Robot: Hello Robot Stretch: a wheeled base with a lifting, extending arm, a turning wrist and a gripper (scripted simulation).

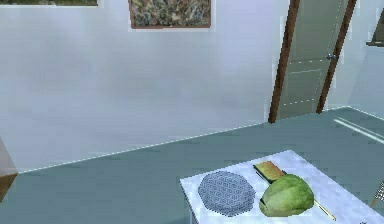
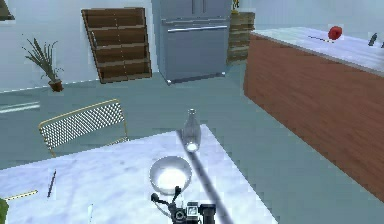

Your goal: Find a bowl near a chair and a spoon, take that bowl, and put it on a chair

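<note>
The white table [image 2: 100,170] carries a pale bowl [image 2: 170,176], a glass bottle [image 2: 191,132], a thin utensil [image 2: 50,183] and a green lettuce [image 1: 287,195].

Readable text, labels, numbers, signs: none.
Checked: framed patterned picture [image 1: 170,12] on the pale wall [image 1: 100,80] at twelve o'clock, grey metal refrigerator [image 2: 195,45] at twelve o'clock; neither carries legible lettering.

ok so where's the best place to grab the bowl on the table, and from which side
Probably the rim: the bowl sits upright, mouth up, and its round wall offers no flat spot to hold. Take the near edge, coming from above on the side where the gripper is, since a bottle stands just beyond the bowl's far edge.
</note>
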